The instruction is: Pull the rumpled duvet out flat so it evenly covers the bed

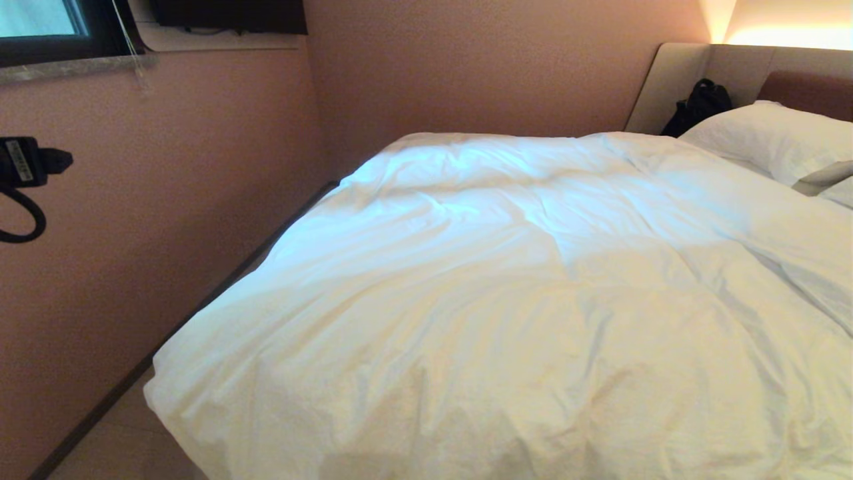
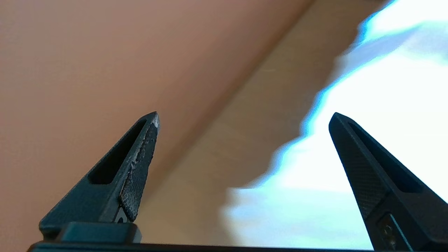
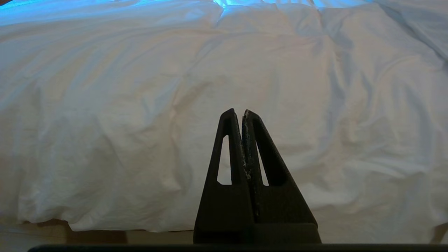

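The white duvet (image 1: 506,300) lies spread and wrinkled over the bed, whose padded headboard (image 1: 673,80) stands at the far right. Its near left corner hangs over the bed's edge toward the floor. My left gripper (image 2: 245,115) is open and empty in the air, facing the strip of floor between the wall and the duvet's (image 2: 367,105) left edge. Low at the near side, my right gripper (image 3: 238,111) is shut on nothing, pointing at the duvet's (image 3: 140,87) hanging front. Only my left gripper shows in the head view.
White pillows (image 1: 766,140) lie by the headboard, with a black bag (image 1: 700,107) behind them. A pink wall (image 1: 200,200) runs close along the bed's left, leaving a narrow floor strip (image 1: 113,440). A black part with a looped cable (image 1: 23,167) shows at the left edge.
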